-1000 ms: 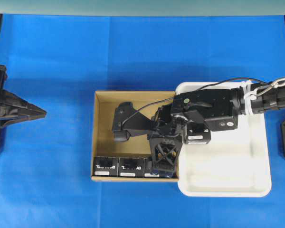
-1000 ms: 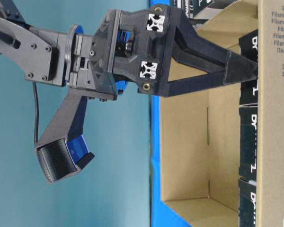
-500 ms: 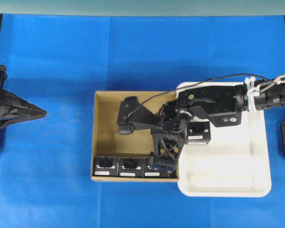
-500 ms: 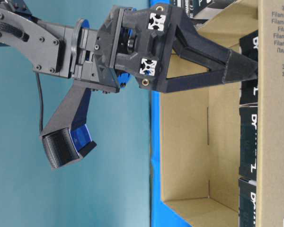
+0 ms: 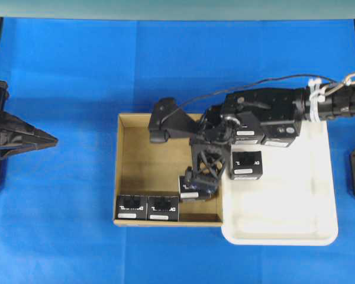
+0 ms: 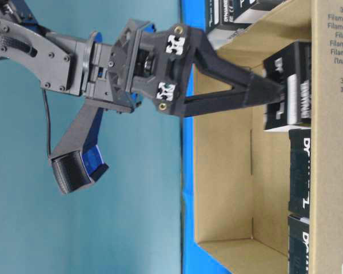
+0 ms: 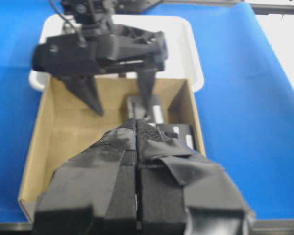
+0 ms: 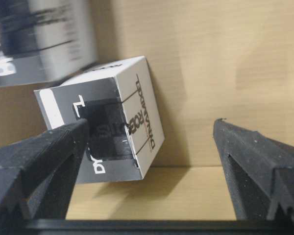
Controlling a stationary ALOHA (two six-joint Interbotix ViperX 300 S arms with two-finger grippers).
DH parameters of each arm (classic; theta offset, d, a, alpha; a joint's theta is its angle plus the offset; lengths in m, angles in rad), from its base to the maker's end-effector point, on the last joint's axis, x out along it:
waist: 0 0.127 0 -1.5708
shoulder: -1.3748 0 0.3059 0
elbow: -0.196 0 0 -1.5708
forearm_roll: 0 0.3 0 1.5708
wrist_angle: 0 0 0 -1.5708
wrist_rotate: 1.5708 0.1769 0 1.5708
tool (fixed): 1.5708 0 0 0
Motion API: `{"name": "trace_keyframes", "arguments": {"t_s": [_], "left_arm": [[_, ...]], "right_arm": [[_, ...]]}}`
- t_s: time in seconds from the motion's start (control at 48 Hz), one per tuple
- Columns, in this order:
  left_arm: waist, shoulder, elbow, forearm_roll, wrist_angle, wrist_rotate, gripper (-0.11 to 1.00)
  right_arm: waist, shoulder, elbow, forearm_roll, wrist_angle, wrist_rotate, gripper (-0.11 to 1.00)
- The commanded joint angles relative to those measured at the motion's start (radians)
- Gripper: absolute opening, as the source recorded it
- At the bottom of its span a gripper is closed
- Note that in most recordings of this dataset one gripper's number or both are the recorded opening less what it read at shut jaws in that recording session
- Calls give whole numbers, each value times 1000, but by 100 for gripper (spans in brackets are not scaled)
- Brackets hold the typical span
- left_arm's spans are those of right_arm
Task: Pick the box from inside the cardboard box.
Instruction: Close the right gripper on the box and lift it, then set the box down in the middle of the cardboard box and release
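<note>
Right now the right gripper [image 5: 180, 157] hangs inside the cardboard box [image 5: 130, 171] with its fingers spread wide apart, one finger [image 5: 160, 125] over the middle of the carton and the other down by a tilted black box [image 5: 195, 188]. That box sits askew near the carton's right wall, tipped off the row; in the right wrist view it [image 8: 108, 122] leans on one corner against the left finger [image 8: 36, 166], while the right finger [image 8: 257, 169] stands well clear of it. So it's touched on one side, not clamped. From table level the lower finger meets the same box [image 6: 288, 91], though the blur there makes it hard to say whether it rests on the floor.

Two more black boxes [image 5: 148, 208] lie side by side along the near wall, at the left corner. Most of the carton floor between them and the far wall is bare cardboard.

Just beside the carton's right edge sits a white tray [image 5: 296, 219], touching it, with another black box [image 5: 246, 165] near its left rim.

Over on the left, the left gripper [image 7: 137, 196] has its padded fingers pressed together, holding nothing, well away above the blue cloth [image 5: 59, 77].
</note>
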Motion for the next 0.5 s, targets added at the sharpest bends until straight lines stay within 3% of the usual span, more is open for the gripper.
{"name": "trace_keyframes", "arguments": {"t_s": [0.0, 0.479], "left_arm": [[2, 5, -29, 2, -9, -2, -7], [2, 5, -29, 2, -9, -2, -7]], "right_arm": [[-26, 5, 9, -28, -2, -2, 99], [-109, -3, 29, -60, -5, -2, 99]]}}
